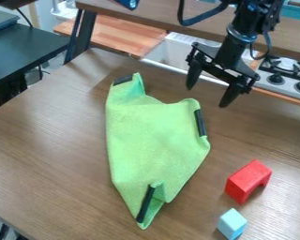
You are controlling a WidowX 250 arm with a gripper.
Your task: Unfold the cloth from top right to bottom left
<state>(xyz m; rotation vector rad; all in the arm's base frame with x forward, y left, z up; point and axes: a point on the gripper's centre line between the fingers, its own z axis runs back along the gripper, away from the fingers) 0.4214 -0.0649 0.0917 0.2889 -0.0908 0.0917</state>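
Note:
The black gripper (206, 96) hangs above the table's far side, up and to the right of the cloth, with its two fingers spread wide and nothing between them. A green cloth (149, 136) lies on the brown table, longer from far to near than it is wide, with raised, rumpled edges. Black strips show at its top left corner, along its upper right edge and near its bottom tip, where part of the cloth is folded over. The gripper does not touch the cloth.
A red arch-shaped block (245, 180) and a light blue block (231, 224) stand on the table (46, 154) right of the cloth. Behind the table are a toy stove (284, 77) and a white sink (177, 51). A dark table (27, 49) stands at upper left.

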